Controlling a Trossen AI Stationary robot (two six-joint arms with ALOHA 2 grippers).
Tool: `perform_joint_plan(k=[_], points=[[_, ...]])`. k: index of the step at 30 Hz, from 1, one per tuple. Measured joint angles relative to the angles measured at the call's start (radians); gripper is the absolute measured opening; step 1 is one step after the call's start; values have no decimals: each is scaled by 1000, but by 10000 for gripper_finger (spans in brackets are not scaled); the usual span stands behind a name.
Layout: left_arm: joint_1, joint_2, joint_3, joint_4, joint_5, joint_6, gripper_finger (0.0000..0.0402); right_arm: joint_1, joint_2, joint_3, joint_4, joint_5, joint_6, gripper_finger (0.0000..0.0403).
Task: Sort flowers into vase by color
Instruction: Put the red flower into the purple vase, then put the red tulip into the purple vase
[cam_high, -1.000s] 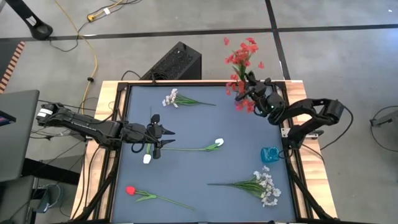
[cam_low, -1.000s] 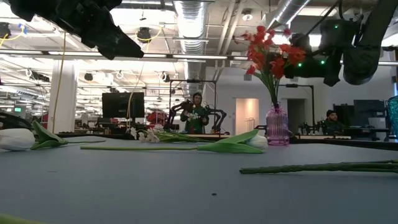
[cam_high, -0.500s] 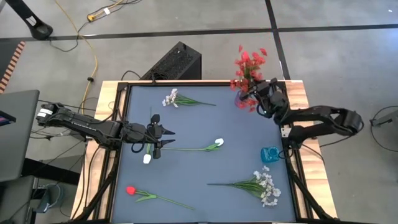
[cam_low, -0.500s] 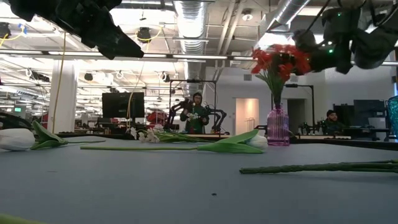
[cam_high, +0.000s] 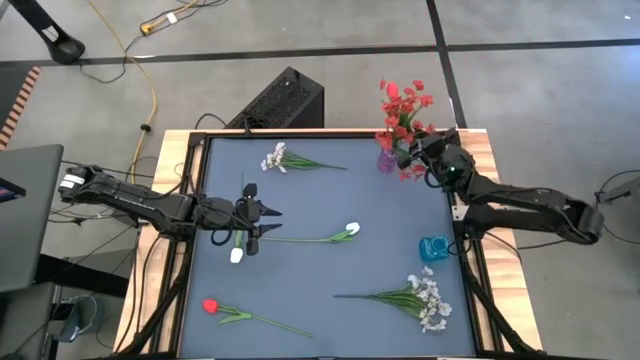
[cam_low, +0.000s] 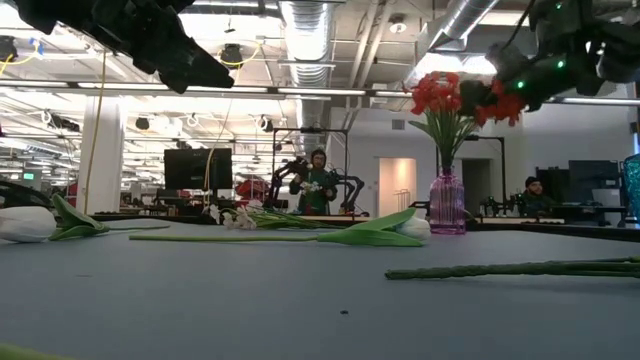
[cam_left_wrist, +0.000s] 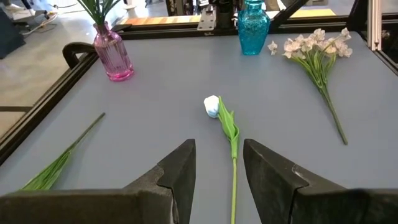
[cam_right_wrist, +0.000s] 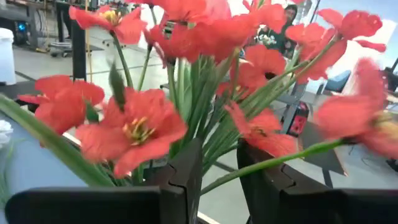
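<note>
Grey-blue matting covered the table (cam_high: 300, 210), framed in black rail and pale wood. The left arm reached in from the left edge, and the left gripper (cam_high: 262, 222) hovered above the mat near its middle, its fingers (cam_left_wrist: 180, 171) parted with nothing between them. The right gripper (cam_high: 428, 158) was at the far right corner, beside the pink vase (cam_high: 386, 160); its fingers (cam_right_wrist: 186, 168) stood a little apart, with green stems of the red spray (cam_high: 402, 105) crossing the gap, and whether they gripped those stems I cannot tell. In the low view the red spray stood upright in the pink vase, with the gripper close by its blossoms.

A large white blossom spray (cam_high: 420, 297) lay near the right front corner. A white tulip (cam_high: 325, 236) lay mid-table, its stem pointing toward the left gripper. A red tulip (cam_high: 235, 313) lay by the left front edge, and a second white tulip head (cam_high: 236, 256) sat just under the left gripper. A small white spray (cam_high: 290, 159) lay by the far edge. A blue vase (cam_high: 434, 247) stood at the right edge, empty.
</note>
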Motion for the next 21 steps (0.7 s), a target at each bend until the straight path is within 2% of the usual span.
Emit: perform_joint_plan(k=[6, 11, 15, 21], points=[[0, 0, 0, 0, 0, 0, 125, -2, -47, 96, -121, -22, 20, 128], [0, 0, 0, 0, 0, -4, 125, -2, -43, 228, -232, -24, 19, 142], [-1, 0, 0, -1, 8, -11, 125, -2, -43, 336, -340, -24, 17, 177], [-1, 0, 0, -9, 8, -16, 125, 3, -55, 456, -414, -25, 31, 243]])
